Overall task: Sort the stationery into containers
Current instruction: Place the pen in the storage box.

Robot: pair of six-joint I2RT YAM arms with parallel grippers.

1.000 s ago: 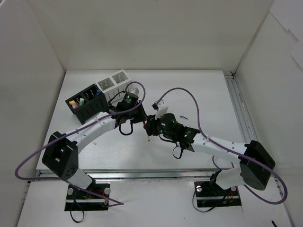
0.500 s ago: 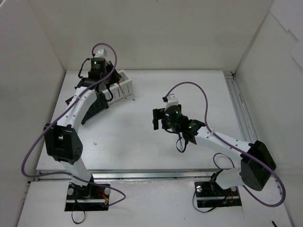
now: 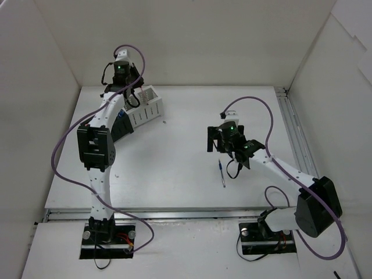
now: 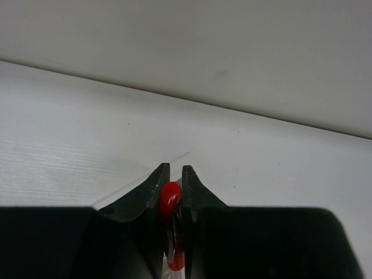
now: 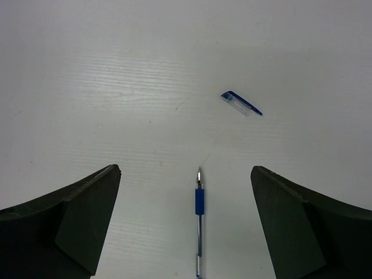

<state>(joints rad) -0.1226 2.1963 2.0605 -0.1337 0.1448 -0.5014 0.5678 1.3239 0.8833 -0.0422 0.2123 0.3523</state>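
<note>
Left gripper (image 4: 173, 172) clamps red pen (image 4: 170, 197) — mostly hidden.

The black fingers of the left gripper (image 4: 172, 168) pinch a glossy red pen (image 4: 170, 197), and ahead of them the table (image 4: 87, 133) is white with a faint pattern of fine parallel lines. Just ahead of the right gripper (image 5: 186, 168), between its nearly black fingers, lies a blue pen (image 5: 199, 203) with a clear barrel and a silver tip, and further ahead, slightly right, a cap (image 5: 241, 103) that is clear with a dark blue clip. Seen from above, the white organiser (image 3: 148, 107) below the left gripper has a regular pattern of small holes, the black organiser (image 3: 123, 127) beside it is mostly hidden under the left arm, and each white-and-black arm carries a purple cable (image 3: 256, 100).
</note>
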